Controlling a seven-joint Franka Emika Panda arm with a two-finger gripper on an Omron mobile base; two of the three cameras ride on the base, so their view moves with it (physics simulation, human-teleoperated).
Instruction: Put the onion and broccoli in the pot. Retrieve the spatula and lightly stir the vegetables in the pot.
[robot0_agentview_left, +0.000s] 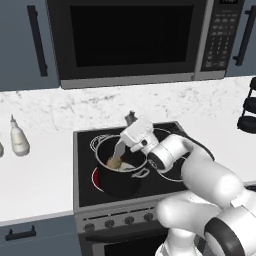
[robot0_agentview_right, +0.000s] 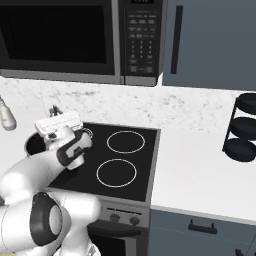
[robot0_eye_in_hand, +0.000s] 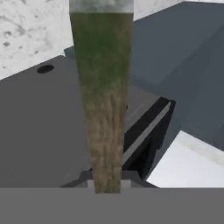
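Observation:
The black pot (robot0_agentview_left: 114, 183) stands on the front left burner of the stove, and its rim (robot0_agentview_right: 31, 143) peeks out behind my arm. Inside it lies the tan onion (robot0_agentview_left: 114, 162). My gripper (robot0_agentview_left: 126, 142) hovers over the pot's right rim, shut on the spatula (robot0_agentview_left: 119, 149). The spatula's pale blade slants down into the pot beside the onion, and my dark gripper fingers stick up behind the hand. In the hand view the spatula (robot0_eye_in_hand: 104, 100) runs up from between my fingertips (robot0_eye_in_hand: 84, 177). The broccoli is hidden.
The burner under the pot glows red (robot0_agentview_left: 94, 177). Two free burner rings (robot0_agentview_right: 126, 141) lie to the right on the stove. A white bottle (robot0_agentview_left: 19, 140) stands on the left counter, a black tiered rack (robot0_agentview_right: 243, 129) on the right counter. A microwave (robot0_agentview_left: 130, 35) hangs above.

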